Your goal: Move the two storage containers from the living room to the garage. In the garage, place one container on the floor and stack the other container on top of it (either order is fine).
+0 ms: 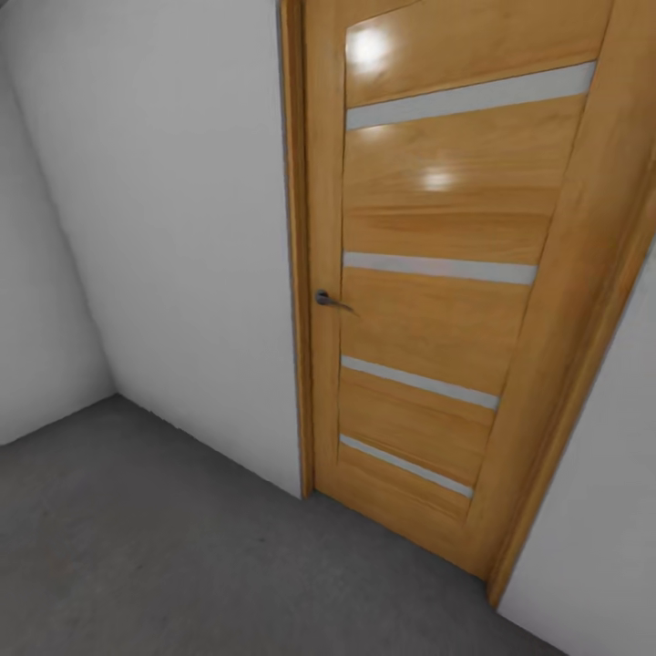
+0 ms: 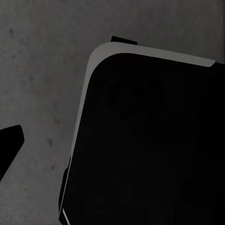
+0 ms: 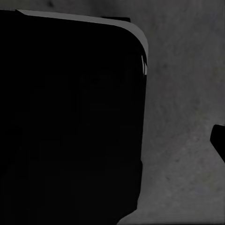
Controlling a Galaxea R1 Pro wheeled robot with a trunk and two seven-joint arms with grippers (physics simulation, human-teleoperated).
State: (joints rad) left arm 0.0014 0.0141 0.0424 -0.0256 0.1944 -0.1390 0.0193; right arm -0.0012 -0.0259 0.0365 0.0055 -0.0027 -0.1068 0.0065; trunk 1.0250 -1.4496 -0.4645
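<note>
No red-orange bins are in front of me, so I cannot say where they sit. My head view faces a closed honey-coloured wooden door with four pale horizontal glass strips (image 1: pixel 437 273), its small dark metal lever handle (image 1: pixel 324 297) left of centre in the frame. As I judge it, the main risk is the door: if it stays shut I could drive my base or an arm into it, and the lever is small, so a careless reach could slip off. Both wrist views look down past a large black rounded-corner body with a pale grey edge (image 2: pixel 140 140), probably my own base, onto the floor. A dark sliver at the edge of each may be a fingertip, but I cannot tell whether either gripper is wide, narrow or holding anything. The dark grey mottled concrete floor (image 1: pixel 137 547) fills the lower left of the head view, under plain white walls (image 1: pixel 182 228) meeting in a corner at the left; this looks like the garage.
</note>
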